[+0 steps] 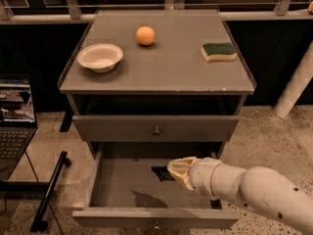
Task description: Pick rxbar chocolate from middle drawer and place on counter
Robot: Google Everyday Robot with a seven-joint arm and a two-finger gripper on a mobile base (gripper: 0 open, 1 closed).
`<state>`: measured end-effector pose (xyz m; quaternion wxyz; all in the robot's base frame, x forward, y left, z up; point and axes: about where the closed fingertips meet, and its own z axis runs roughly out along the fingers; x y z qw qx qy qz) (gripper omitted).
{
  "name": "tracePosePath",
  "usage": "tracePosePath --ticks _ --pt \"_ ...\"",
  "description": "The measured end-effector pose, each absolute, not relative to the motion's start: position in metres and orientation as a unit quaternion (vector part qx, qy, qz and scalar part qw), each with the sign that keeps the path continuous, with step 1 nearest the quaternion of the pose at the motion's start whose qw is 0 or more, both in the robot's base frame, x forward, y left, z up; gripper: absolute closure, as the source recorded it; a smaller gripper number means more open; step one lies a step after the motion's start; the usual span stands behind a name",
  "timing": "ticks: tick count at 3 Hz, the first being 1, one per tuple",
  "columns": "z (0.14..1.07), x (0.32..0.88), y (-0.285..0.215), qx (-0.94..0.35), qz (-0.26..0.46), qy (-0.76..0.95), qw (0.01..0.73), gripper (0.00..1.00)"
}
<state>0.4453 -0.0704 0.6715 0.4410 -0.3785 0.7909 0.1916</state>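
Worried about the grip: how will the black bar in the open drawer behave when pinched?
The rxbar chocolate looks flat and thin, so probably light, unlikely to roll. Held above the middle drawer floor, it may slide. The gripper is at its edge.

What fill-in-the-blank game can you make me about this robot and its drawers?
1. The end effector is down in the open middle ____, by the black rxbar chocolate.
2. A green-and-yellow ____ lies on the counter.
3. The round ball on the counter is coloured ____.
4. The upper drawer, above the open one, is ____.
Missing words: drawer; sponge; orange; shut.
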Motion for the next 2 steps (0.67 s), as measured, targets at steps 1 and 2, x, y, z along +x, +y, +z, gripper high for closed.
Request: tracePosePath --ticks 1,2 --pt "0.709 0.452 -0.067 -0.399 0.174 0.769 0.468 1.0" --pt "0.782 0.461 -0.064 -0.427 0.126 0.736 0.509 1.0"
